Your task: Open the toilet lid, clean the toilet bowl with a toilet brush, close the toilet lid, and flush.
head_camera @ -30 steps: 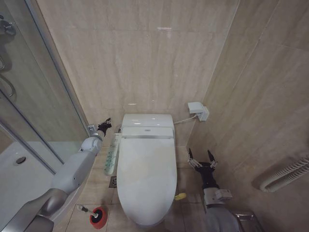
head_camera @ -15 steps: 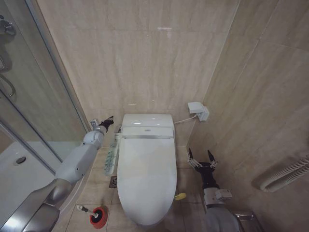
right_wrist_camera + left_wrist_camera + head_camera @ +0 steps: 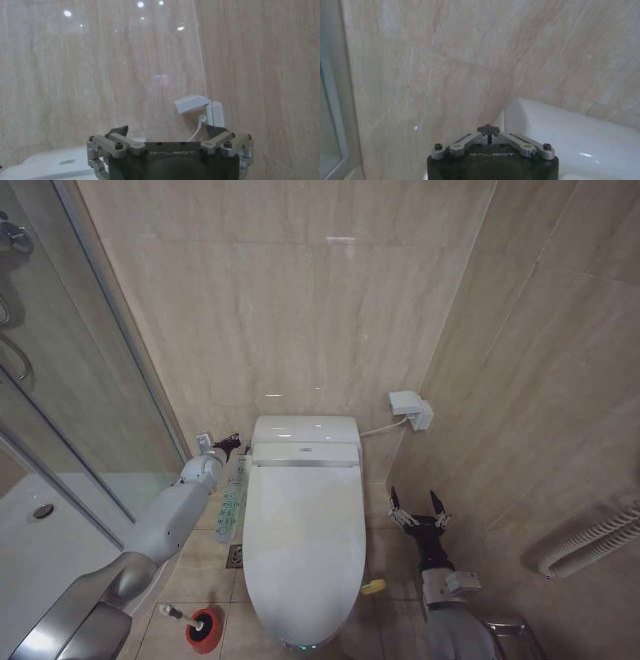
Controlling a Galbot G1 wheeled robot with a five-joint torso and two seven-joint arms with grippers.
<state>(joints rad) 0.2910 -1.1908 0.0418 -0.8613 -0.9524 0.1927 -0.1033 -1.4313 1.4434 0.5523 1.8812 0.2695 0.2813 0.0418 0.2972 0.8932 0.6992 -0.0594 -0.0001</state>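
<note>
The glossy white oval toilet lid (image 3: 303, 530) lies closed just right of the clenched left gripper (image 3: 232, 446) at its rear corner, while the right gripper (image 3: 418, 506) hovers released beside it.

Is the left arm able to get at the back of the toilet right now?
Probably yes. The left tool, shut, sits right beside the rear unit of the toilet, between it and the wall, with nothing between them. The lid is down; the right tool waits open on the other side.
</note>
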